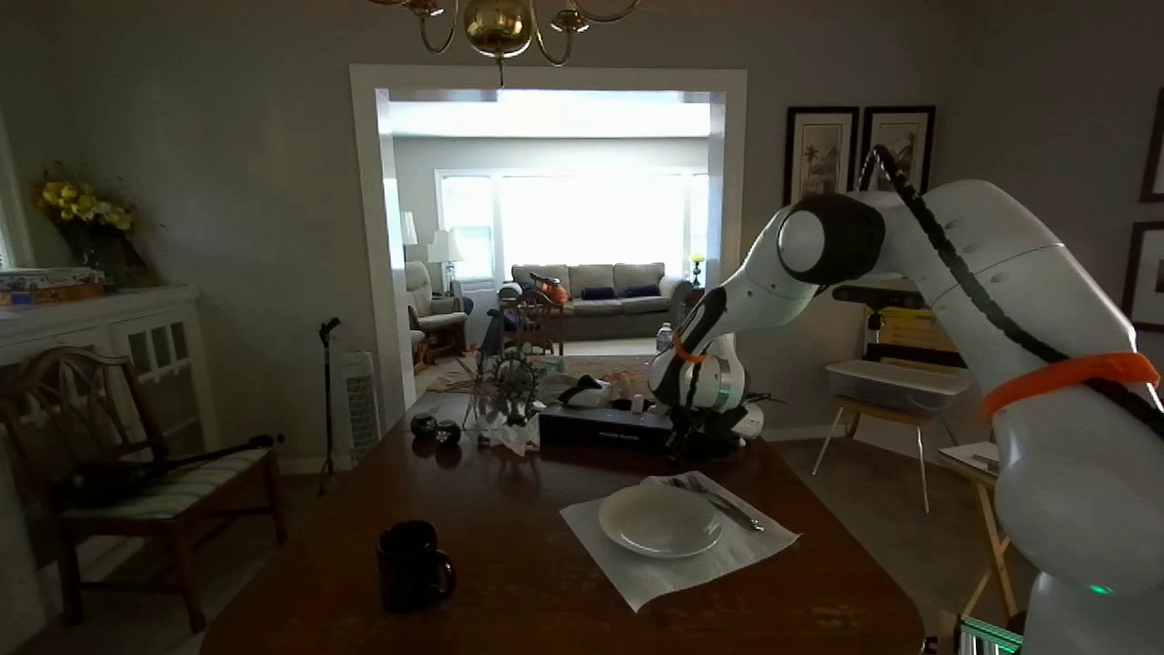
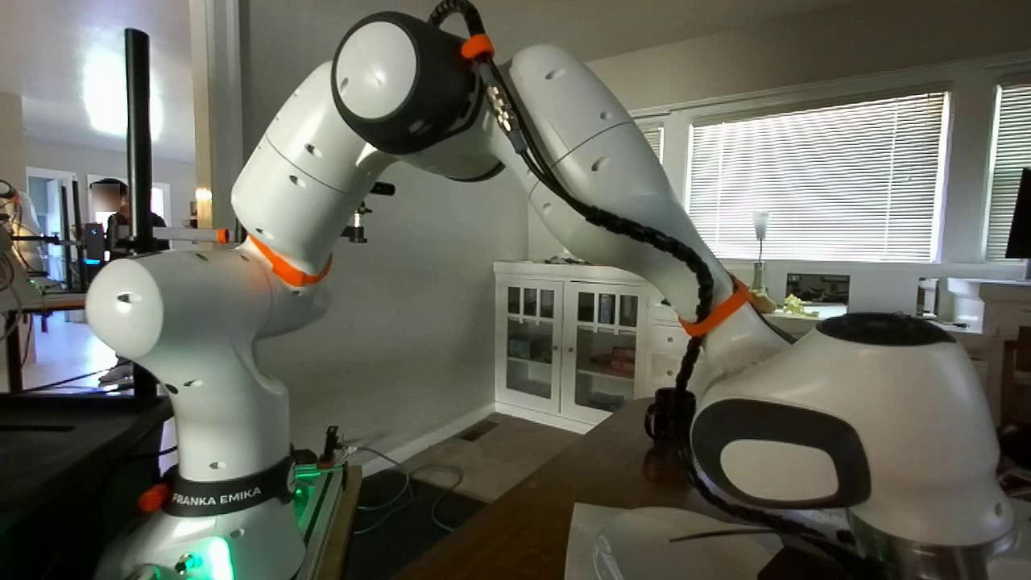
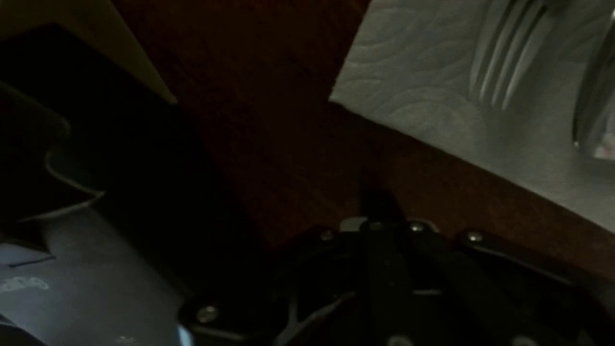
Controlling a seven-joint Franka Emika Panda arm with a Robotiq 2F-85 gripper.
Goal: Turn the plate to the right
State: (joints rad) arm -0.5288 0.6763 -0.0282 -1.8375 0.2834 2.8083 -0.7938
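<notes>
The plate [image 1: 659,520] is round and white and lies on the pale placemat [image 1: 627,582] on the wooden table. In an exterior view the plate [image 2: 676,552] shows only in part at the bottom edge, near the arm. It is out of the wrist view. My gripper [image 1: 677,444] is beyond the plate, beside the black box, and is apart from the plate. In the wrist view my gripper [image 3: 382,211] is dark; its fingers look brought together with nothing between them, above bare table near the placemat corner [image 3: 408,91].
A fork [image 3: 511,53] and a knife [image 3: 596,91] lie on the placemat beside the plate. A dark mug [image 1: 414,566] stands left on the table [image 1: 509,564]. A black box [image 1: 605,429] and clutter stand at the far end.
</notes>
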